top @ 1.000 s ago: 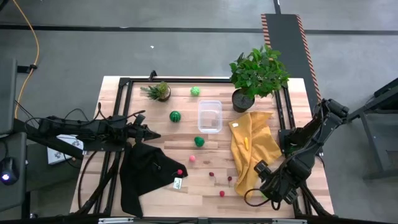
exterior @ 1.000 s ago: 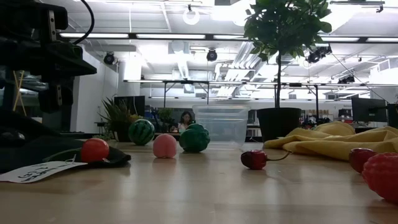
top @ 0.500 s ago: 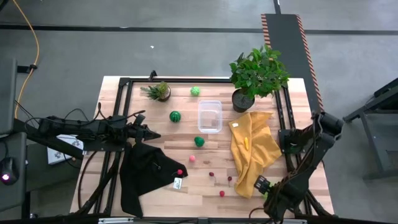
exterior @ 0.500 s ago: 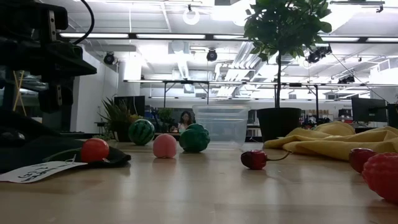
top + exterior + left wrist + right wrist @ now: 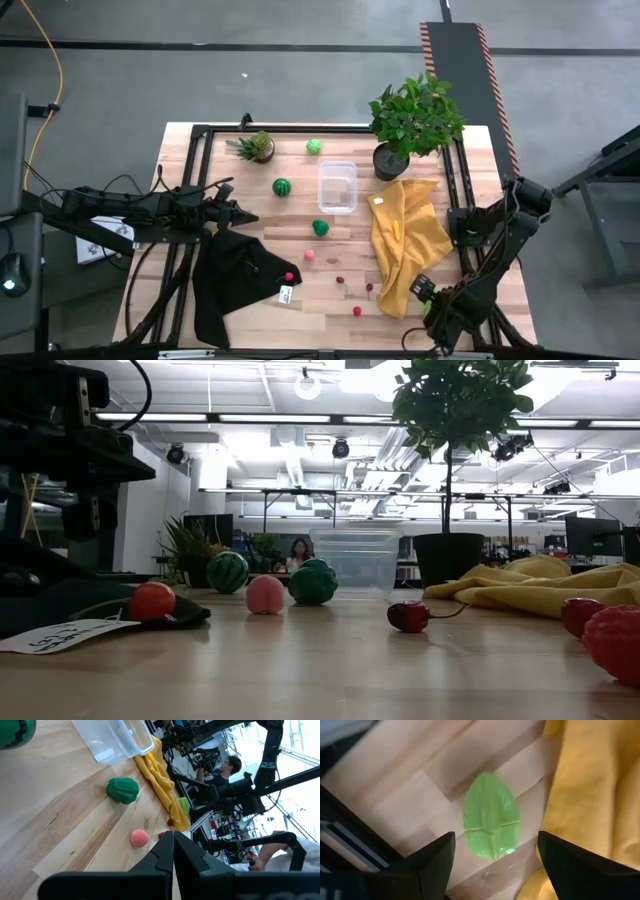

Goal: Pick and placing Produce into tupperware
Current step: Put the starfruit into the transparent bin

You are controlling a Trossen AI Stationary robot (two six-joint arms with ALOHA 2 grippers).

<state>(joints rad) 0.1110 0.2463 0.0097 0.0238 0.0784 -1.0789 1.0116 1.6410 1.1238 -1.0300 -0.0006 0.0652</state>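
Observation:
My right gripper (image 5: 440,305) hangs open over the table's near right corner, fingers pointing down. In its wrist view its fingers stand apart on either side of a light-green leafy piece (image 5: 491,817) without touching it. That piece lies flat on the wood beside the yellow cloth (image 5: 590,785). The clear tupperware (image 5: 338,186) stands mid-table. A striped melon (image 5: 282,186), green balls (image 5: 314,147) (image 5: 320,227), a pink piece (image 5: 309,255) and tiny red ones (image 5: 356,311) lie on the wood. My left gripper (image 5: 245,217) waits shut at the left.
A black cloth (image 5: 235,280) with a red ball (image 5: 290,276) on it lies near left. A large potted plant (image 5: 412,125) and a small one (image 5: 256,147) stand at the far side. A small yellow piece (image 5: 395,231) lies on the yellow cloth (image 5: 405,240).
My right gripper has sunk toward the table and gone a little toward the near edge at the right corner, rolling slightly. Nothing on the table has moved.

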